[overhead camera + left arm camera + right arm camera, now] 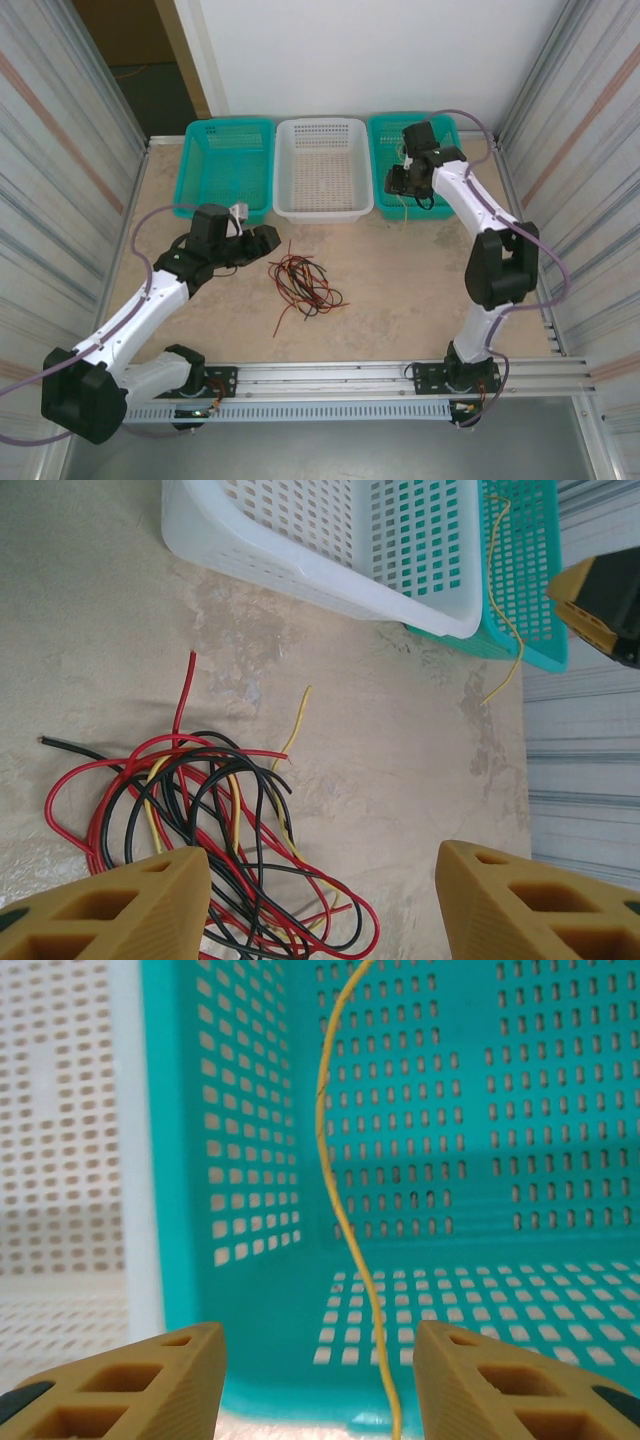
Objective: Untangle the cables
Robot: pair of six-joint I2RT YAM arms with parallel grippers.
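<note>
Beige tabletop [400, 300] between corrugated walls [60, 150] bears cables [303, 282]; left end effector [320, 905], right end effector [318, 1385] apparently released.

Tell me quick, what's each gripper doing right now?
Left gripper: open, holding nothing.
Right gripper: open, yellow cable hanging loose between its fingers.

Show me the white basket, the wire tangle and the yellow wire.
white basket [322, 212]: top view, front wall.
wire tangle [303, 283]: top view, middle of the pile.
yellow wire [338, 1218]: right wrist view, hanging middle stretch.
</note>
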